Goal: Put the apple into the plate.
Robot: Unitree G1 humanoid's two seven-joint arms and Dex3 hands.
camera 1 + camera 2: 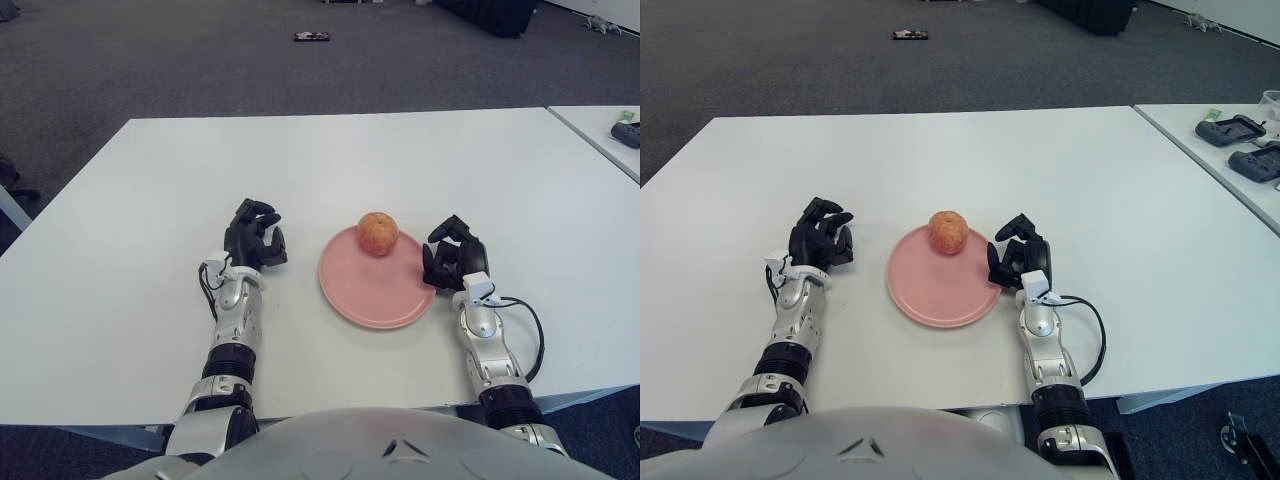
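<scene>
In the left eye view, the apple (378, 233) sits on the pink plate (375, 295), near the far rim, and it stands free with no hand on it. The plate lies flat on the white desk (330, 160). So the job looks done. An apple is round, hard and smooth, and not very heavy. It can roll if it gets bumped, and it can bruise if it drops. If it had to be picked up, the best way would be to cup it around its fat middle, with fingers on both sides. The right hand (452, 256) is just beside the right edge of the plate. Its black fingers are curled in and hold nothing. The left hand (254, 237) is on the other side, near the left edge of the plate but apart from it, and it is curled too, with nothing in it. In the right eye view, both forearms reach straight out from the body over the desk, one on each side of the plate. Each hand is tipped up at the wrist, with its curled fingers pointing away from the robot. The apple (948, 231) is closer to the right hand (1016, 262) than to the left hand (820, 243).
</scene>
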